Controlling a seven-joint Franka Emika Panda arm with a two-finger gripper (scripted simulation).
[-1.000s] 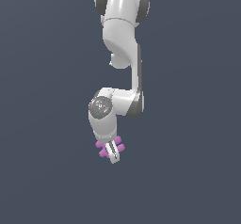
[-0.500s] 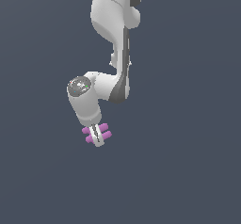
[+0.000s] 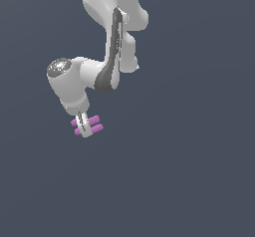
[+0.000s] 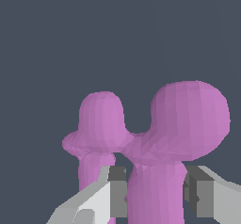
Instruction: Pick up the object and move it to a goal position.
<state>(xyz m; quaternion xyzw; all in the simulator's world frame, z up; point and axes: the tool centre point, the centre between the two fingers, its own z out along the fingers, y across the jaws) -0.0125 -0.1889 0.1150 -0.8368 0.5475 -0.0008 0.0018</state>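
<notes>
Gripper (image 4: 155, 197): grey pads (image 4: 117, 190) are seen pressed against either side of one pink-purple rod, pinching it. Object (image 4: 183, 119): held between the jaws, rounded ends bulging beyond them. In the exterior view, the object (image 3: 94, 124) is carried in mid-air below the white arm (image 3: 107, 57), rods protruding both sides of the gripper (image 3: 85, 129).

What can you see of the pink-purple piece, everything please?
The pink-purple piece is a small, matte, plastic-looking render: two short parallel rounded rods, with bulbous ends in the wrist view. It sits clamped in the gripper, rods sticking out on both sides of the fingers. Only the fingers touch it. It is much smaller than the arm, against a plain dark background; no surface is visible beneath.
</notes>
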